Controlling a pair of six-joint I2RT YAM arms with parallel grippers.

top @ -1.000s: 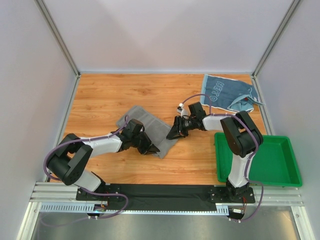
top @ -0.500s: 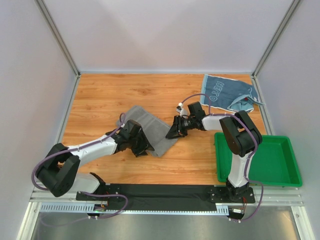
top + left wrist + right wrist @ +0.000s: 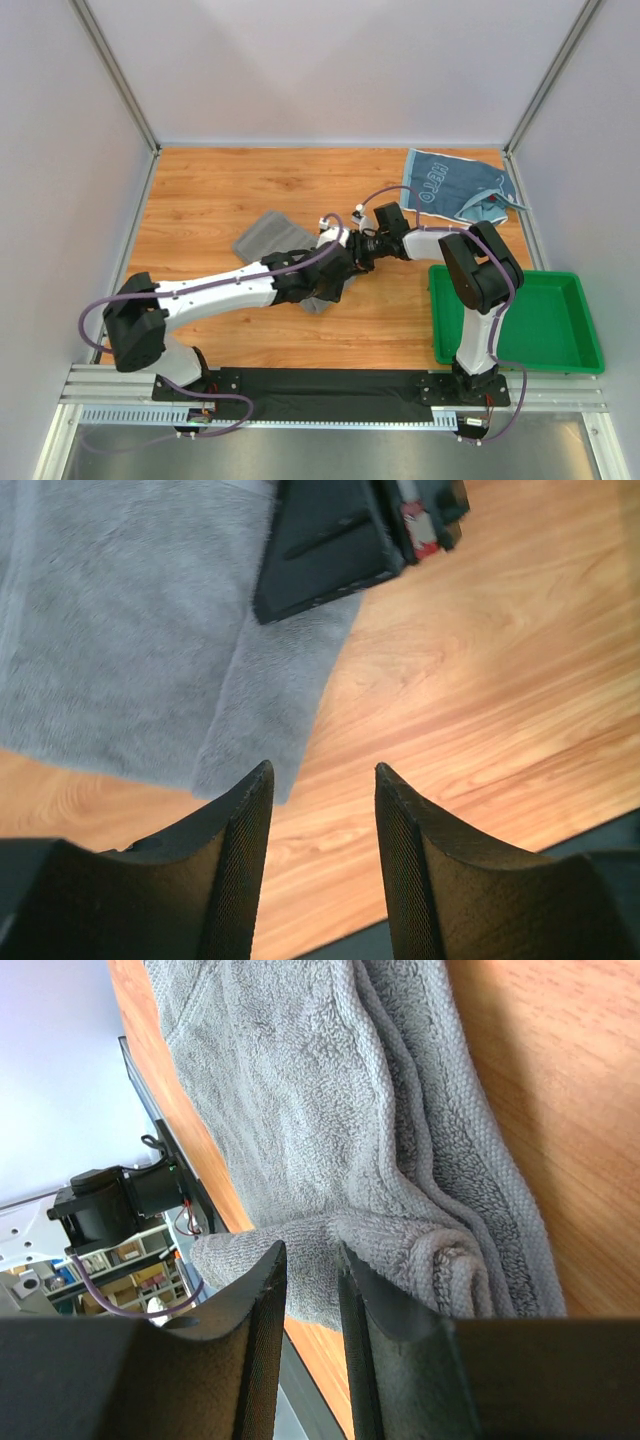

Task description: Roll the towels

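Observation:
A grey towel (image 3: 262, 236) lies mostly flat in the middle of the wooden table, partly hidden under my left arm. My left gripper (image 3: 335, 275) hovers at its right edge. In the left wrist view it (image 3: 322, 775) stands open over bare wood, with the grey towel (image 3: 120, 630) just beyond its fingertips. My right gripper (image 3: 352, 252) is shut on a lifted fold of the grey towel (image 3: 300, 1090), and its fingers (image 3: 262, 1290) pinch the edge. A light blue towel (image 3: 460, 185) with white lettering lies mostly flat at the back right, with one corner folded over.
A green plastic tray (image 3: 540, 325) stands at the right, beside the right arm's base. Metal frame posts and pale walls enclose the table on three sides. A black strip and rails run along the near edge.
My left gripper opened and let go of the grey towel. Its arm then reached right across the towel to the right gripper. The right gripper held still.

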